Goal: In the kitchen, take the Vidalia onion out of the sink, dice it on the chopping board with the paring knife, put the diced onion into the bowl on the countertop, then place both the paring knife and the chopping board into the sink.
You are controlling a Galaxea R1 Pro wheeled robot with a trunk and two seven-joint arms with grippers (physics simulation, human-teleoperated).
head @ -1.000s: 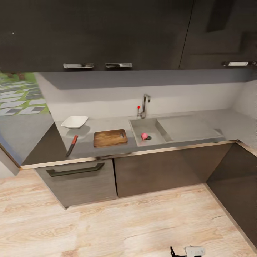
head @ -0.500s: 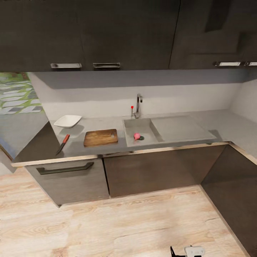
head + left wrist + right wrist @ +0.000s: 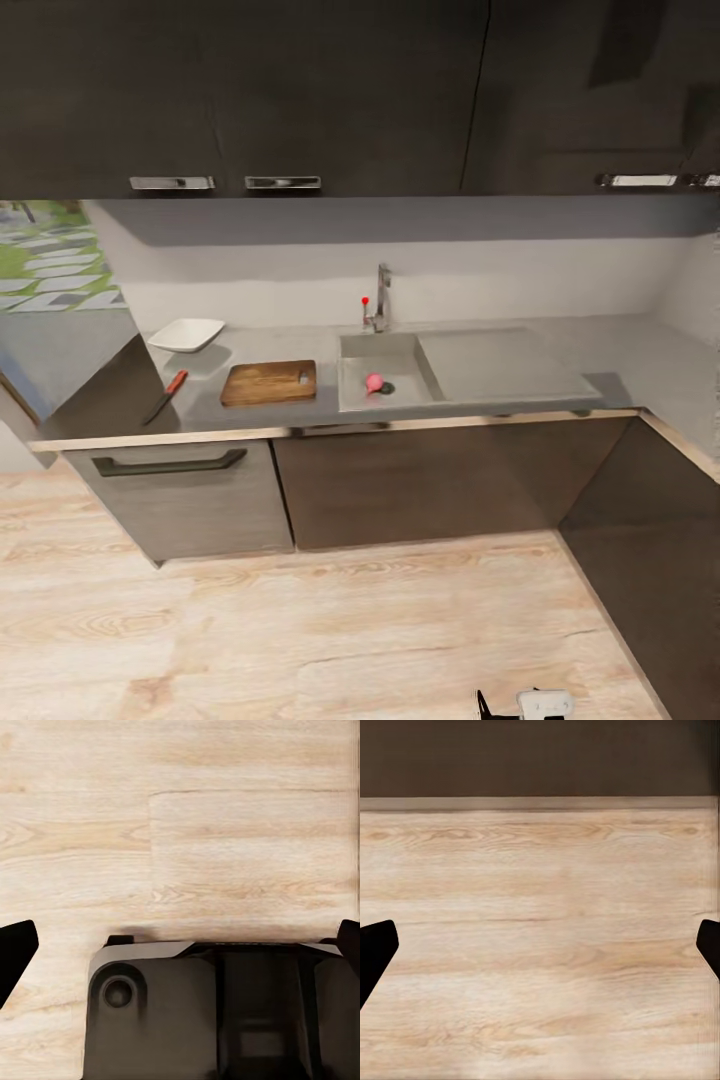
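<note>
the glossy grey bench runs along the wall over dark grey cabinets, seen from the head camera across a light wooden floor. the rectangular steel sink is set in the middle of the bench, with a flat drainboard beside it and a chrome gooseneck tap with a red dot behind it. the small pinkish-red vidalia onion lies in the basin, touching or just beside the round dark drain. next to the sink lies the dark brown wooden chopping board, flat on the bench, with its slot handle hole at the end nearer the sink. further along that way lies the slim paring knife with a red-orange handle, near the front edge of the bench, blade pointing toward the front. the small white squarish bowl stands behind the knife, closer to the wall and apart from the board.

the left hand is open over the floor, its two dark fingertips far apart, with a part of the dark robot body below it. the right hand is also open, fingertips wide apart, above the floor near the foot of a dark cabinet. both hands hold nothing.
</note>
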